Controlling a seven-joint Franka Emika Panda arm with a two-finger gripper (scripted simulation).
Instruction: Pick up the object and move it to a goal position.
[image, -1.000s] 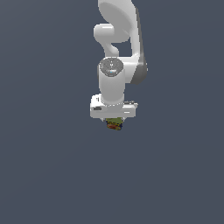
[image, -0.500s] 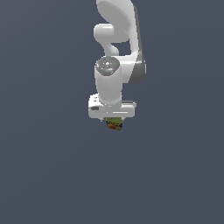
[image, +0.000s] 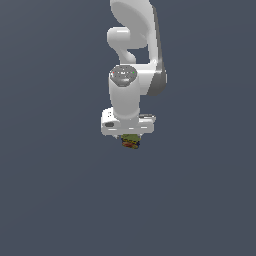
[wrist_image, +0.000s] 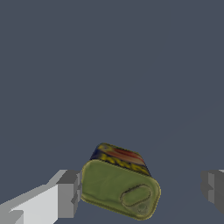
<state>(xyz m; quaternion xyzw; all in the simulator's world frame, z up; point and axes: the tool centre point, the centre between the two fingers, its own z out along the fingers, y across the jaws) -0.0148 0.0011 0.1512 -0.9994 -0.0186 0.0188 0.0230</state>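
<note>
Uniform dark slate-blue backdrop (image: 50, 200) filling the exterior view from edge to edge. No visible seam between floor and wall. Flat, even lighting, without distinct cast shadows. Same plain grey-blue field (wrist_image: 109, 65) throughout the wrist view, crossed only by a faint diagonal shift in tone.

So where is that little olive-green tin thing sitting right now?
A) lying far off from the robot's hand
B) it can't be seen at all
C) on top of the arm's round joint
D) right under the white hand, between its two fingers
D: in the exterior view the olive-green tin sits directly beneath the white hand, and the wrist view shows it between the fingers of the gripper, one finger on each side.
</note>
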